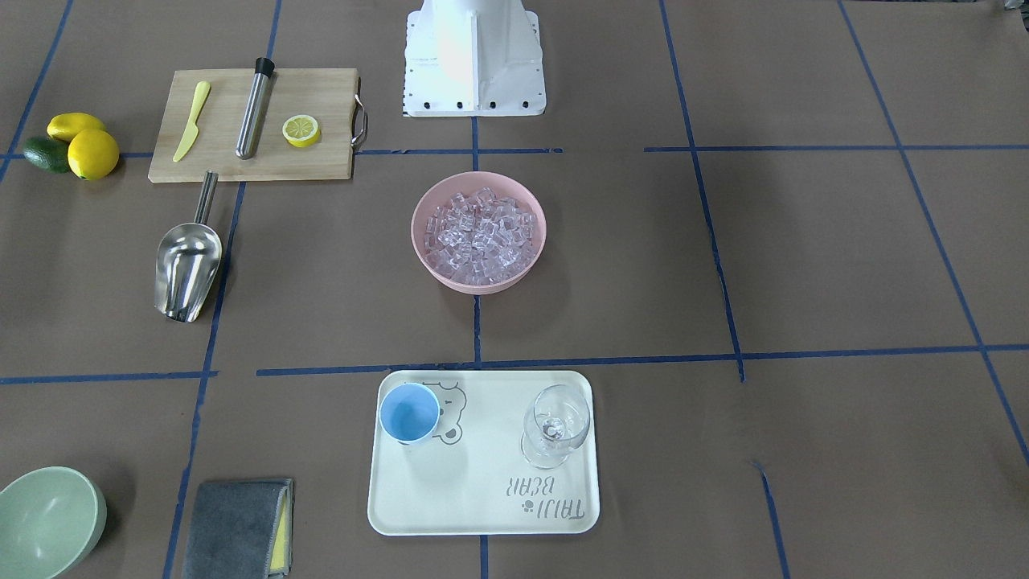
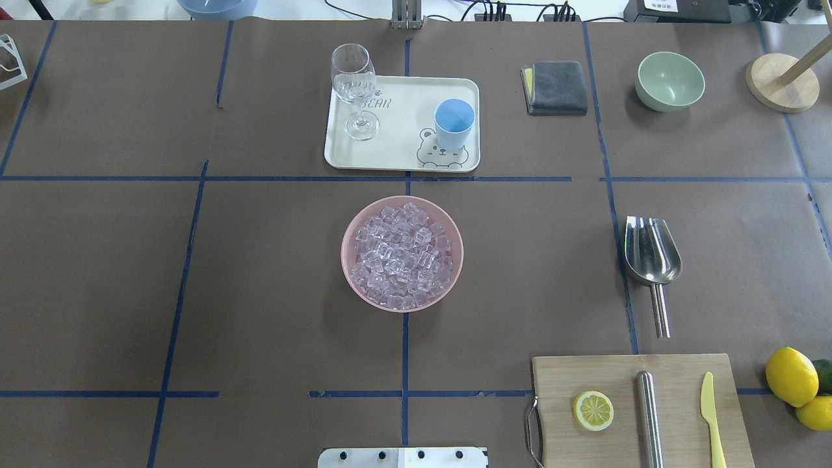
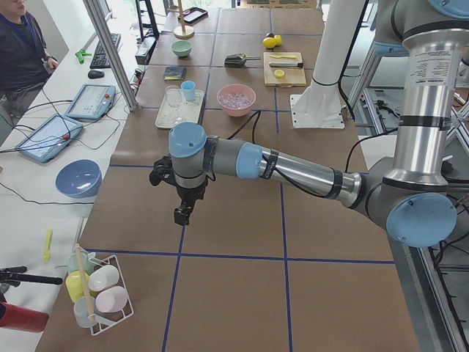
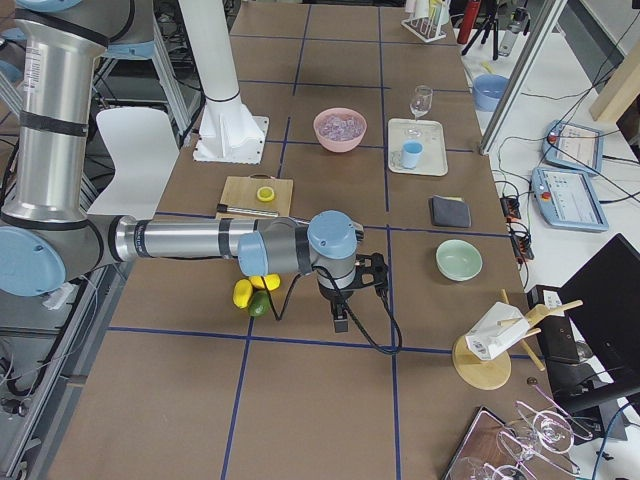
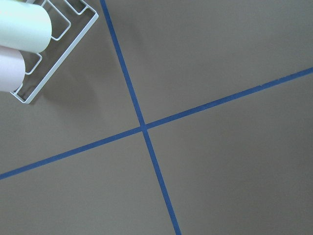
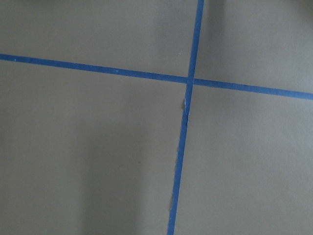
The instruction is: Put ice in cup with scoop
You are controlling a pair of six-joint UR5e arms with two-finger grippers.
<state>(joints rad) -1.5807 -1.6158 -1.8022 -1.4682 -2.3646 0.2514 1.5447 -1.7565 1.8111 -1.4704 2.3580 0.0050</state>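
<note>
Scoop [image 2: 652,250]: flat on the papered counter [image 2: 260,292], right of centre in overhead view, handle toward the lower edge, cutting board [image 2: 640,409] near, likelier the right gripper [image 4: 341,322] than the left gripper [image 3: 181,214], jaws' state untellable on both; ice [image 2: 402,255] in pink bowl [image 2: 351,273] at centre, cup [image 2: 453,123] on tray [image 2: 396,156] above.

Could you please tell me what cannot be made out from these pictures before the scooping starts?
- Left gripper: seen only in the exterior left view, small and dark; jaws open or shut, cannot tell.
- Right gripper: the same, only in the exterior right view.
- Cutting board: cut off by the overhead view's bottom edge.
- Wrist views: only the table and, in the left one, part of a rack with cups; no ice, blue cup or scoop.
</note>
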